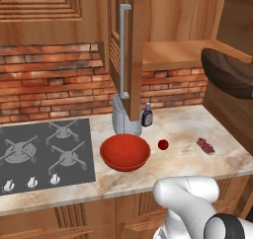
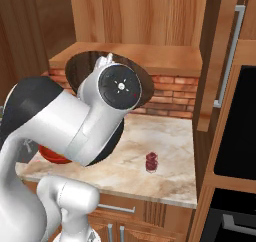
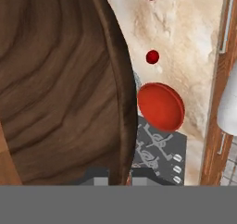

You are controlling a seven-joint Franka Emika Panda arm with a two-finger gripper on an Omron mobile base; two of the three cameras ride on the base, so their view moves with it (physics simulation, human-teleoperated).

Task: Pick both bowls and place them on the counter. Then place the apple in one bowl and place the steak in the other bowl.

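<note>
We see the red bowl (image 1: pixel 125 152) sitting upright on the tabletop (image 1: pixel 178 129), just to the right of the dark stovetop (image 1: pixel 45 154). The apple (image 1: pixel 163 144) lies at about three o'clock from that bowl, near it but apart, and the steak (image 1: pixel 206 145) rests farther out along the same three o'clock line, well apart from the apple, towards the tabletop's right end. At twelve o'clock from the red bowl stand a grey appliance (image 1: pixel 123 119) and a small dark bottle (image 1: pixel 147 115), both against the brick wall.

The brown bowl (image 1: pixel 228 72) is up in the air at the right of the left base view, tilted, beside the open cabinet shelf (image 1: pixel 170 53) and above the steak's end of the tabletop. In the hand view its wood-grained inside takes up the left half, and its rim runs down between the gripper (image 3: pixel 116 179) fingertips, which are clenched on that rim. In that same view the red bowl, the apple and the steak lie on the marble beyond the rim, the apple between the other two.

In the right base view the arm hides most of the brown bowl; the steak lies alone on the tabletop at its right.
</note>
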